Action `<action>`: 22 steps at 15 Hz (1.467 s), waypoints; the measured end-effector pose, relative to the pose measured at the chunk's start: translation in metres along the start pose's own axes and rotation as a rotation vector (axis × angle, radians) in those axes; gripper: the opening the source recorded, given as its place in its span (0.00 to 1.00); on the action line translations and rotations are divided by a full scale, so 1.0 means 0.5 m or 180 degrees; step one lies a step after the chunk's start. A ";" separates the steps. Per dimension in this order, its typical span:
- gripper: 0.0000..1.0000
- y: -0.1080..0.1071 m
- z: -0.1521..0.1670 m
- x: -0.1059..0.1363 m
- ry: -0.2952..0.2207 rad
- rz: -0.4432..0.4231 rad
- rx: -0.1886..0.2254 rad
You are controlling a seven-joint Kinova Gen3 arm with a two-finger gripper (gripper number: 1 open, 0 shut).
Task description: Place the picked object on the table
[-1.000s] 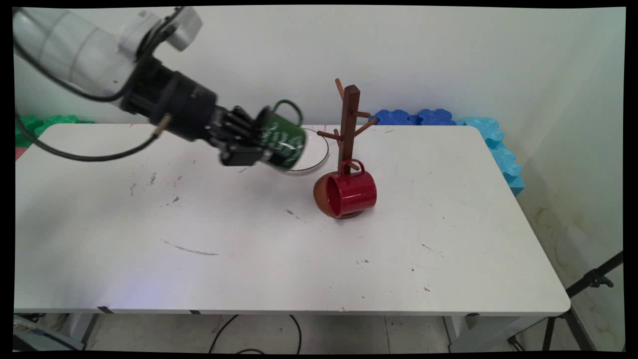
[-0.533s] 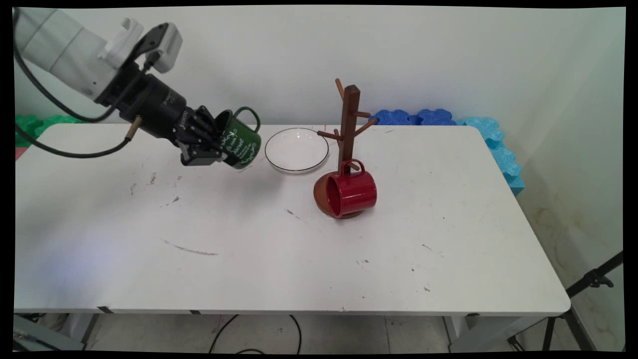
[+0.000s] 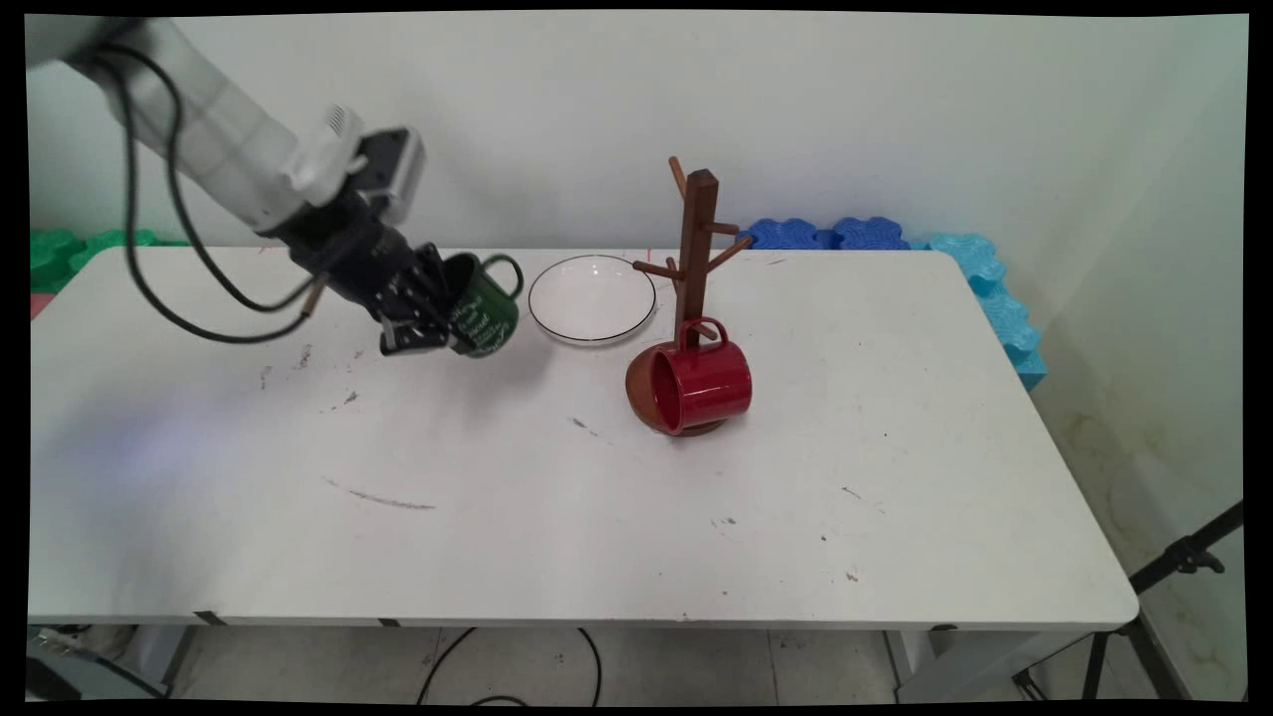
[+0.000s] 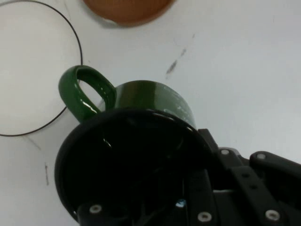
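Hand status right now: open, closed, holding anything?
Hand: closed on the green mug, gripping its rim, held tilted just above the table.

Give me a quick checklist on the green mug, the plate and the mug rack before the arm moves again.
1. Gripper shut on the green mug: ok.
2. Mug lifted off the table: cannot tell.
3. Mug apart from the plate: ok, plate lies to its right.
4. Rack upright: ok.
5. Red mug hanging on a low peg: ok.
6. Upper pegs free: ok.
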 end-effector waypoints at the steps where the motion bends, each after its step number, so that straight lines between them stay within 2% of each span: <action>1: 0.00 -0.003 0.015 0.003 -0.0045 0.0045 -0.0011; 5: 0.00 -0.015 0.077 0.022 -0.0224 0.0199 -0.0067; 12: 0.00 -0.024 0.148 0.044 -0.0461 0.0324 -0.0175; 22: 0.00 -0.027 0.206 0.062 -0.0622 0.0387 -0.0265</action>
